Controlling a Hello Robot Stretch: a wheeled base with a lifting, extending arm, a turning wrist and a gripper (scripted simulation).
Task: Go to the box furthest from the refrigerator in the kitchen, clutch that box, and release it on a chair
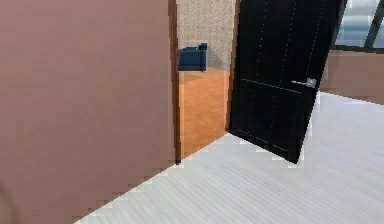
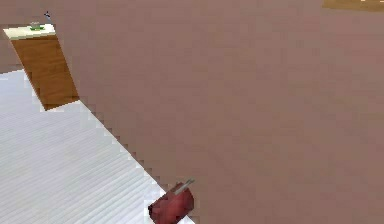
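Pale plank floor (image 1: 260,185) is stretching out underfoot and running up to a brown wall (image 1: 80,100) that is taking up the forward view's left. Right of it a black door (image 1: 280,70) is standing swung wide. Through the gap an orange wood floor (image 1: 205,115) is leading toward a blue armchair (image 1: 193,58) at the far wall, possibly the drop-off seat. On the arm side view, a reddish-brown lump (image 2: 172,207) with a thin grey bit is lying at the wall's foot; I am not identifying it. How the gripper's jaws are standing I cannot tell. Where the box is sitting I cannot tell either; presumably the kitchen is lying somewhere beyond. Judging ahead: a box is likely going to be light, stiff-sided but crushable, so I am expecting a hold across its narrower width, clear of any loose flap.
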